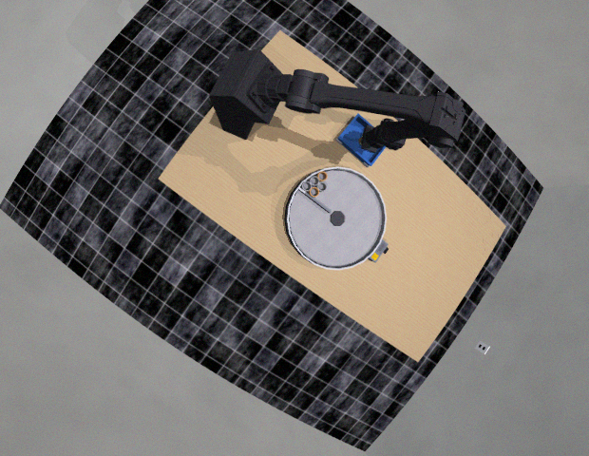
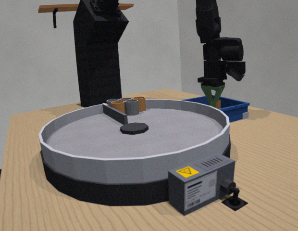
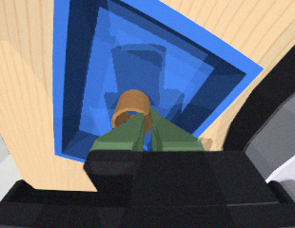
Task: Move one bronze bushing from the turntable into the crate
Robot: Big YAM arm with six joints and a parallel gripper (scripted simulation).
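Even, subdued light; soft shadows on the bench (image 1: 432,211) (image 2: 273,149) (image 3: 24,95) toward nine o'clock from above; fine grain; straight edges bow.

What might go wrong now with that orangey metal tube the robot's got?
The gripper seems to pinch the bronze bushing by one side of its rim, so it might swing or slip.

The bushing leans in the wrist view, so it could tip over and roll inside the crate when let go.

With one finger seemingly inside it, the bushing might snag as the gripper lifts away.
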